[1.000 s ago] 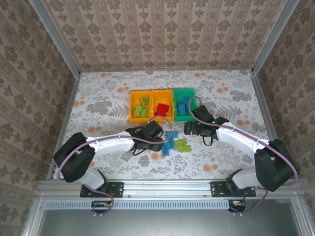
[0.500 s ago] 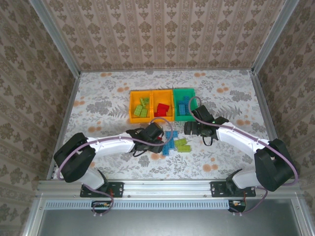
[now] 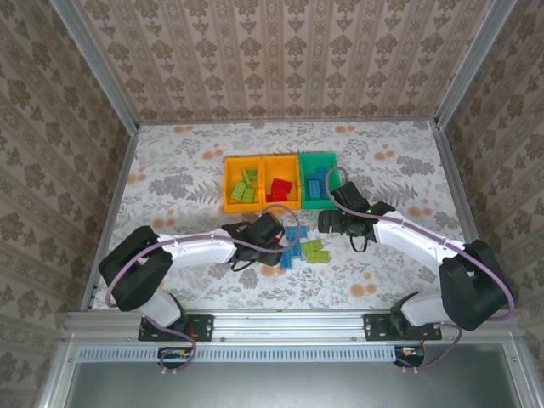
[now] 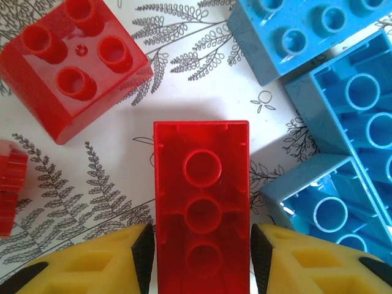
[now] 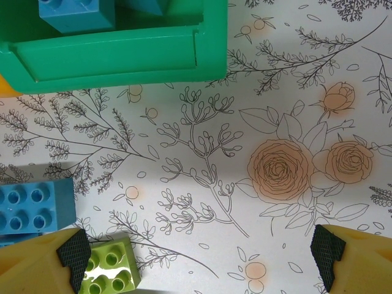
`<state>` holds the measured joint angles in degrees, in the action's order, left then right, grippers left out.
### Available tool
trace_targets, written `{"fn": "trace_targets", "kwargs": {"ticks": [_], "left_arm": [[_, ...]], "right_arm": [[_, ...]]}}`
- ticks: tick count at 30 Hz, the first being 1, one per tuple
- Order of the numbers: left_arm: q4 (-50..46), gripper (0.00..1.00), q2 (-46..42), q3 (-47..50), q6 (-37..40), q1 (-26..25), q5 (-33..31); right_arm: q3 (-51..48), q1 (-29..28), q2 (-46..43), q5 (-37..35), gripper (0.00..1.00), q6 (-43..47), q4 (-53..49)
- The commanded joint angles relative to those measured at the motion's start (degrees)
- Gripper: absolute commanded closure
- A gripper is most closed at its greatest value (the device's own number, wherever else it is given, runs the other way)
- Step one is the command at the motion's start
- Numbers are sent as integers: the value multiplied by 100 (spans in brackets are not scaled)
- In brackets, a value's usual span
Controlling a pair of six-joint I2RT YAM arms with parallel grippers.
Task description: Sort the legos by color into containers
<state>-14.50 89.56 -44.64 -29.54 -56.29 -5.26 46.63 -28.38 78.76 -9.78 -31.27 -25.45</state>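
The left fingers (image 4: 144, 257) are flanking a long red brick (image 4: 202, 202) that is lying studs-down on the surface (image 4: 184, 92). Their black pads are sitting right against its long sides; whether they are squeezing it I cannot tell. Two more red pieces are lying nearby, a square red brick (image 4: 73, 61) and a red sliver (image 4: 9, 190) at the frame edge, and three blue bricks (image 4: 343, 116) are crowding the other side. The right fingers (image 5: 324, 254) are standing spread wide over bare surface, with one lime green brick (image 5: 113, 272) lying just beside a pad. Three bins are sitting in a row: the green bin (image 5: 122, 61) is holding blue bricks, the middle orange-yellow bin (image 3: 280, 158) red ones, and the left orange-yellow bin (image 3: 227, 183) lime green ones.
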Motion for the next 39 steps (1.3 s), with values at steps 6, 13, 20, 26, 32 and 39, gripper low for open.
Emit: {"fn": "trace_targets", "kwargs": {"ticks": [6, 13, 20, 26, 32, 39], "left_arm": [[-50, 73, 17, -103, 61, -41, 8], [-483, 77, -391, -392, 122, -40, -177], [-1058, 74, -735, -1097, 349, 107, -469], [-872, 73, -450, -1883, 872, 774, -50], [-799, 73, 564, -2948, 1235, 1585, 517], [-732, 72, 1816, -4110, 1433, 2060, 1134]], "right_arm": [[2, 30, 52, -147, 4, 103, -35], [12, 34, 52, -146, 3, 106, -13], [-6, 4, 51, -17, 5, 206, 139], [-151, -112, -25, 40, 7, 116, 277], [-346, -318, 41, 210, 9, -300, 559], [-324, -458, 278, 242, 9, -418, 671]]}}
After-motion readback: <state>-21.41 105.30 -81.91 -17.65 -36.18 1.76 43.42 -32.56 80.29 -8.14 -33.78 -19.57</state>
